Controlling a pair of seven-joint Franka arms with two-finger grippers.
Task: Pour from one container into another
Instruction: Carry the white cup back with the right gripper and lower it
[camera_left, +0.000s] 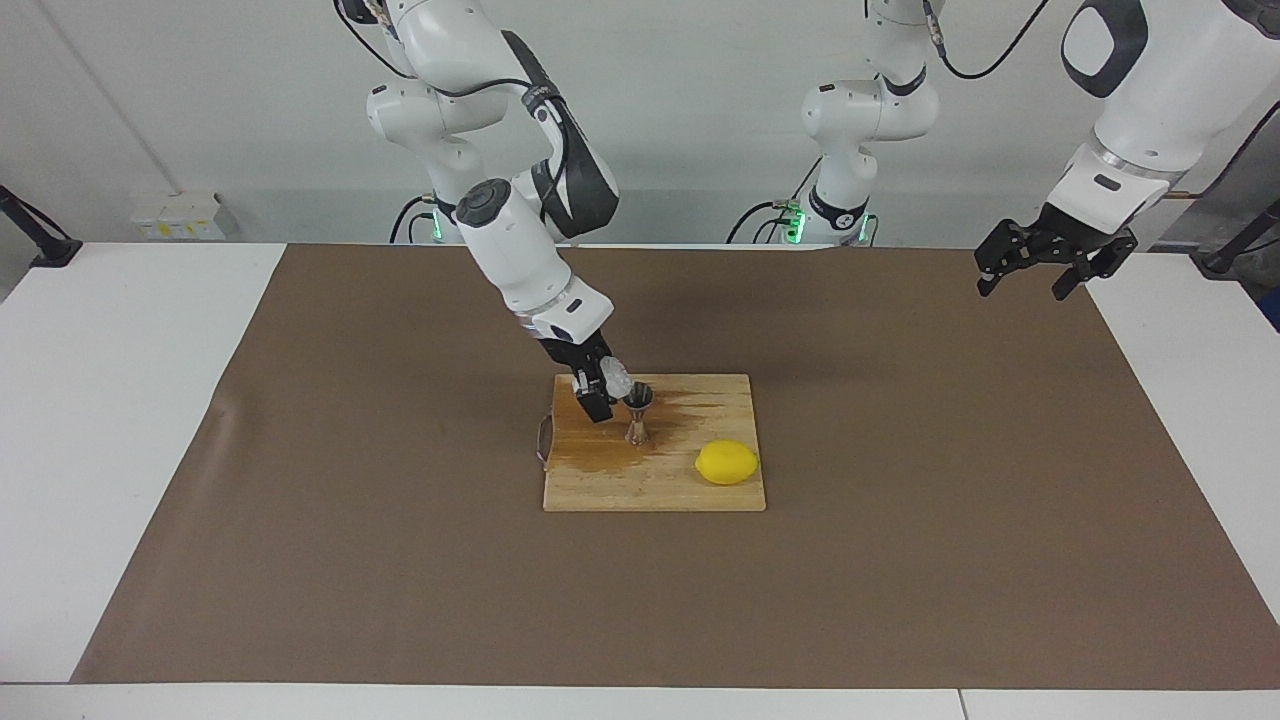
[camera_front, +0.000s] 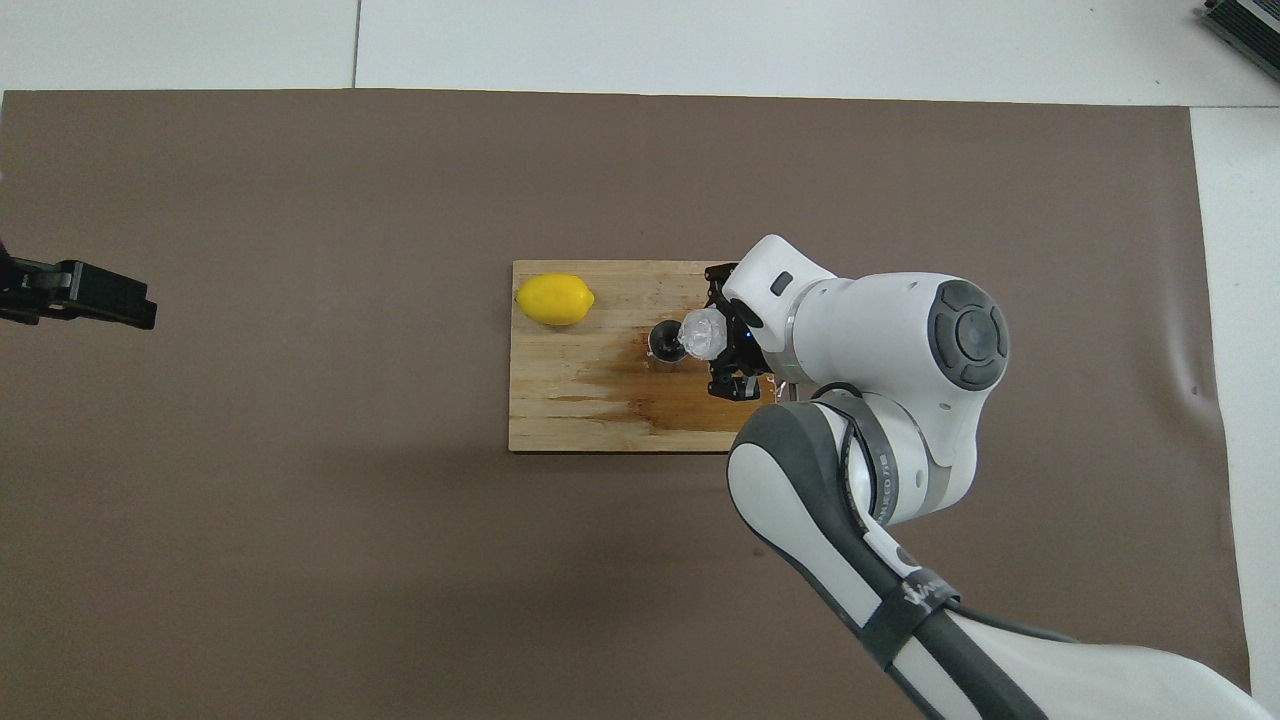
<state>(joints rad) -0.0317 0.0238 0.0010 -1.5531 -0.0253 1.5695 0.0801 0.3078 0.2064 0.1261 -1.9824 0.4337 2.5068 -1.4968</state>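
A brown mat (camera_left: 900, 520) is covering the white tabletop (camera_left: 110, 420). On the stained cutting board (camera_left: 655, 490), the right claw (camera_left: 608, 385) is grasping the clear cup (camera_left: 617, 376), seemingly tilted toward the upright jigger (camera_left: 638, 415) beside it; the left claw (camera_left: 1040, 262) is waiting, released

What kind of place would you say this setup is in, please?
Most likely a robotics lab bench staged as a small bar or kitchen counter. Two white Franka arms stand at a table under a brown mat, and a wooden cutting board carries a steel jigger and a lemon.
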